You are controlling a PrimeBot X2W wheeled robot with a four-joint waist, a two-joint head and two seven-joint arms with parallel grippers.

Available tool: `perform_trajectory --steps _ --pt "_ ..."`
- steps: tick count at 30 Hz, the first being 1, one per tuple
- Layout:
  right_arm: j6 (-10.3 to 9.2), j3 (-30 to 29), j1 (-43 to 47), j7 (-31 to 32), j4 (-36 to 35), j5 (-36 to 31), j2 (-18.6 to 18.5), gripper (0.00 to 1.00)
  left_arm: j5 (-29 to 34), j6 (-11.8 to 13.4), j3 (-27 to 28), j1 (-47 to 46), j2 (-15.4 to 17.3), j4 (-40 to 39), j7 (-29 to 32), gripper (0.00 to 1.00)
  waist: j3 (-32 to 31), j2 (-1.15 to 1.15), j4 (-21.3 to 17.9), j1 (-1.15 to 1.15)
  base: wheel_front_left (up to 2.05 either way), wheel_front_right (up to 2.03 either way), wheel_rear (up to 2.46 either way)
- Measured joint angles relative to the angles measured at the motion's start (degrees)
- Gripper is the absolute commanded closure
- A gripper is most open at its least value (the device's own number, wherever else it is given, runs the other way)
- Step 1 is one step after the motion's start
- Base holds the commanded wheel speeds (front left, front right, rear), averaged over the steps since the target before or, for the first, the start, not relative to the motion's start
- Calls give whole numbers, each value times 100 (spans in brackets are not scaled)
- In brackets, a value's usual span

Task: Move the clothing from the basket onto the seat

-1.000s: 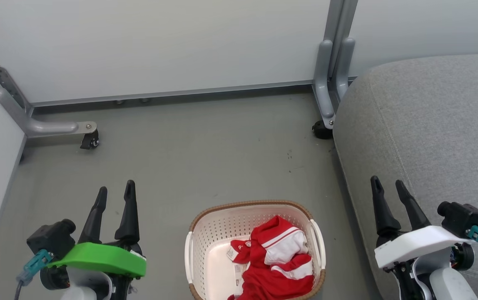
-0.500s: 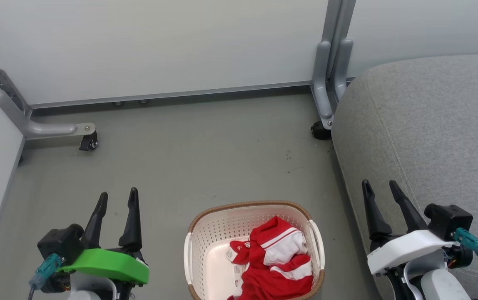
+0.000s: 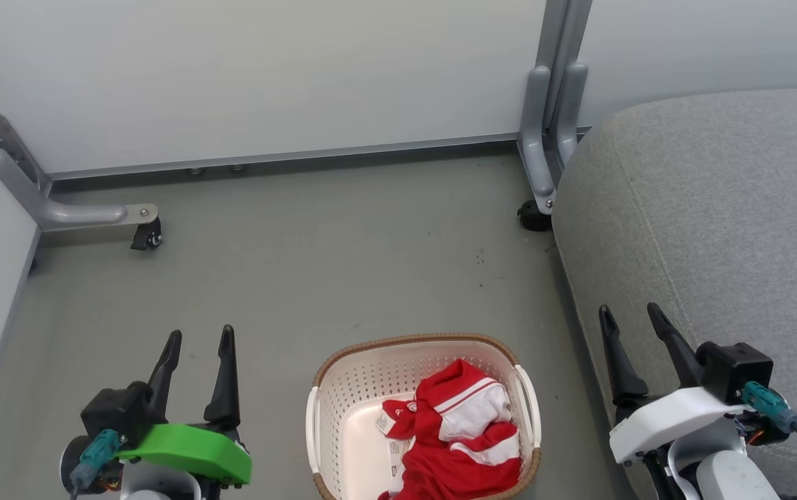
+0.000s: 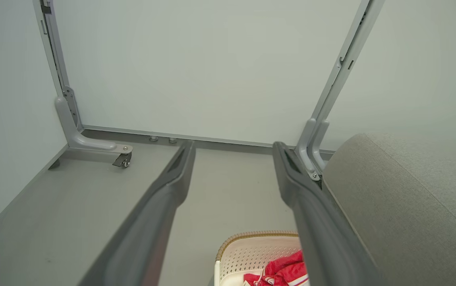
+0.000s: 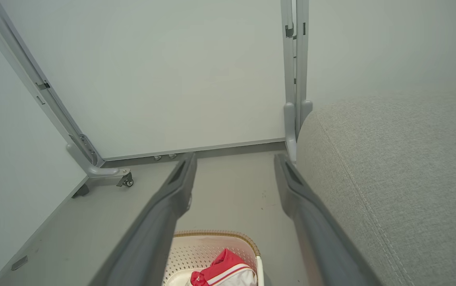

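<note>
The cream basket [image 3: 343, 389] with a brown rim stands on the grey floor at the bottom middle of the head view. Red clothing [image 3: 464, 434] with white stripes and panels lies bunched in its right half. The grey seat [image 3: 718, 208] fills the right side. My left gripper [image 3: 200, 333] is open, left of the basket, with nothing between its fingers. My right gripper [image 3: 631, 311] is open over the seat's left edge, empty too. The wrist views show the basket [image 4: 252, 248] [image 5: 216, 246], the clothing [image 4: 283, 272] [image 5: 222, 272] and the seat [image 4: 410, 206] [image 5: 402, 178].
White partition panels close off the back and left. Their grey feet on castors [image 3: 147, 235] [image 3: 532, 217] stand on the floor [image 3: 343, 257]. A paper label [image 3: 395, 455] lies on the basket's bottom.
Both grippers have slid lower and inward in the head view, each still open. The basket and clothing have not moved.
</note>
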Motion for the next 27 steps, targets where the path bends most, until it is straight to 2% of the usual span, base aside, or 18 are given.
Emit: perform_trajectory --steps 27 --pt "0 -5 70 -211 -47 -939 77 0 939 -8 137 -2 -44 222 -281 0 68 0 -27 0 0 0 0"
